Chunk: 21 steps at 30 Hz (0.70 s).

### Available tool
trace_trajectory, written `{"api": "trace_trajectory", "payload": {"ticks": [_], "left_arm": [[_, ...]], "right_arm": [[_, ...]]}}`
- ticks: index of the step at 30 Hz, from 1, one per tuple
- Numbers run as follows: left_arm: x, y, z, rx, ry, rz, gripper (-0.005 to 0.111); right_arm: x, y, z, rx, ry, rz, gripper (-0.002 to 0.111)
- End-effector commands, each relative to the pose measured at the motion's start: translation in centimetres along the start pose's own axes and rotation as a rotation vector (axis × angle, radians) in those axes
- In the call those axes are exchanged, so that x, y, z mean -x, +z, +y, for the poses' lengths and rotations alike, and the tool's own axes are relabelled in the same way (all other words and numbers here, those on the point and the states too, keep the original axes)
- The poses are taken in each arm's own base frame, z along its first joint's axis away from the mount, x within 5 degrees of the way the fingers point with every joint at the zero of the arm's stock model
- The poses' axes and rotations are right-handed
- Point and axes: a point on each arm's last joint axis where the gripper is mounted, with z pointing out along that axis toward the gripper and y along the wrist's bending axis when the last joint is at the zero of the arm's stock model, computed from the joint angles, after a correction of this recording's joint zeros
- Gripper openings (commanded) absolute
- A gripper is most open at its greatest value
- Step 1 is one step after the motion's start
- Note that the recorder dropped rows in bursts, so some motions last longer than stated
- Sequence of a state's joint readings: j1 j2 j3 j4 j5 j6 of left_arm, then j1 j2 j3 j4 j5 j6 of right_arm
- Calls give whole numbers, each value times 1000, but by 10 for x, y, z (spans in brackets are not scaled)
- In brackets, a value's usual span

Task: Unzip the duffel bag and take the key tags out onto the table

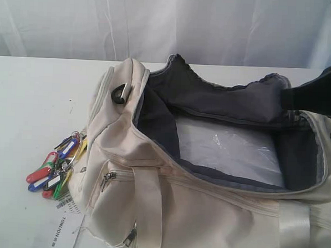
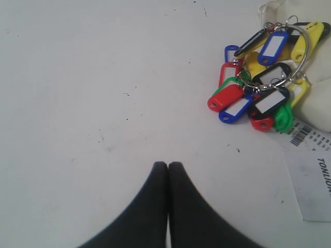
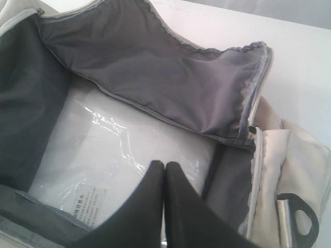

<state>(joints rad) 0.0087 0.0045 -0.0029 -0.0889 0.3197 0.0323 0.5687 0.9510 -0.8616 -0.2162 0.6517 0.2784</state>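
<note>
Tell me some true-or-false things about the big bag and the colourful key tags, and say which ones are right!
1. The duffel bag is zipped shut. False: it gapes open, with its grey lining showing.
2. The key tags lie on the table beside the bag. True.
3. The left gripper holds the key tags. False: it is shut on nothing, away from them.
4. The right gripper is shut and points into the open bag. True.

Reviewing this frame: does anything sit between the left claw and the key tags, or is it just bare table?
Nothing visible stands in the way. Only bare table lies between the shut left claw and the key tags, which already lie on the table at the duffel bag's end.
</note>
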Motion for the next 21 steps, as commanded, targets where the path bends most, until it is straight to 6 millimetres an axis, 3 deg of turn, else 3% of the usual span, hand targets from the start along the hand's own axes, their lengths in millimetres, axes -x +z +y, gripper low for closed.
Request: {"api": "trace_trajectory", "payload": {"ticks": [1,11,16,21], "left_arm": [[-4,0,-2,-22,-9,30,0],[-3,0,-1,-20,-9,20,0],[-3,0,-1,-20,-9,20,0],[-3,0,-1,-20,-9,20,0]], "right_arm": [[1,-2,0,1,-11,-12,0],[2,-8,-1,0,-13,-34,0],[2,-31,-4,8,-1,-109,0],[-1,-71,-10,22,17,-247,0]]}}
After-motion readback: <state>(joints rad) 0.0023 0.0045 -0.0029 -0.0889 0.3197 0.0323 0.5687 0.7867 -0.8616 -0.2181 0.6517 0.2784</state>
